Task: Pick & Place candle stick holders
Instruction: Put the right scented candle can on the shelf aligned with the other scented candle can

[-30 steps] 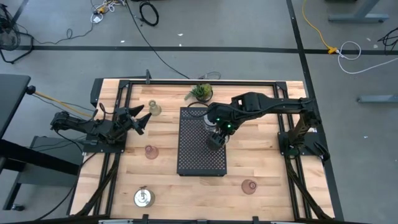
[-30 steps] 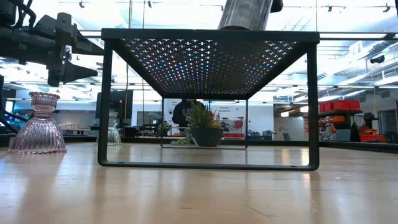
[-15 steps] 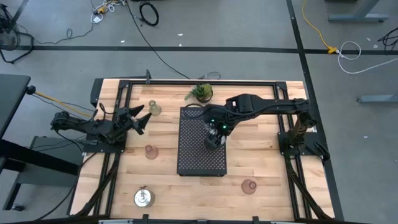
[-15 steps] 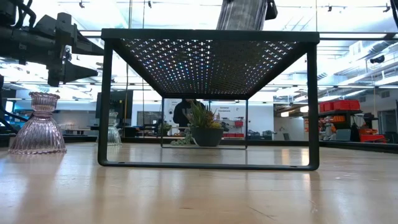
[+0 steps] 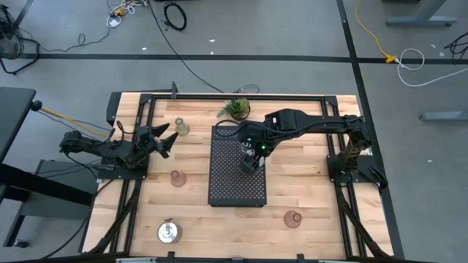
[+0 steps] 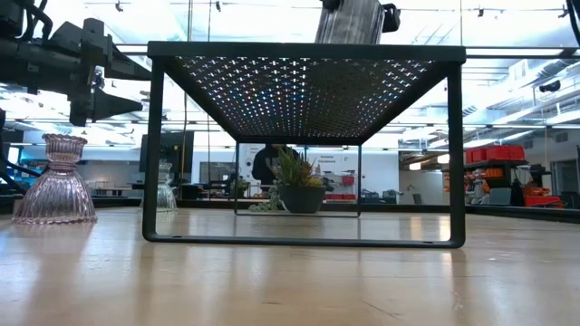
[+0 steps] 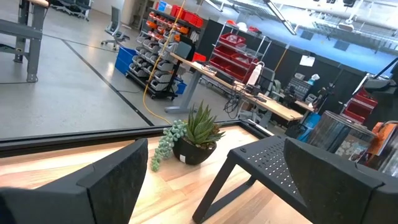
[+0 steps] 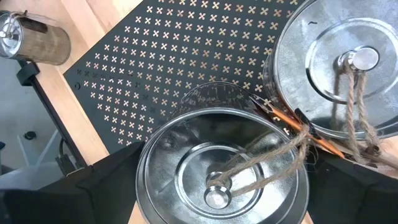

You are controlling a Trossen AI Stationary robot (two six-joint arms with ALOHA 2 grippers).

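Near the frame's centre the right gripper (image 5: pixel 249 162) has slid further over the black tray (image 5: pixel 227 183), its jaws spreading off a silver holder (image 8: pixel 221 168) now standing there beside another, so that placement looks done; the left gripper (image 5: pixel 167 141) waits released.

Your tray (image 5: pixel 235 172) sits mid-table; plant (image 5: pixel 236 109) at its twelve o'clock, metal holder (image 5: pixel 169 231) at seven.

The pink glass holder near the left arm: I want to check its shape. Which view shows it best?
The low view: the pink glass holder stands upright in full profile, ribbed and flared at its base. The high view shows it only as a small pink disc from above. Neither wrist view shows it.
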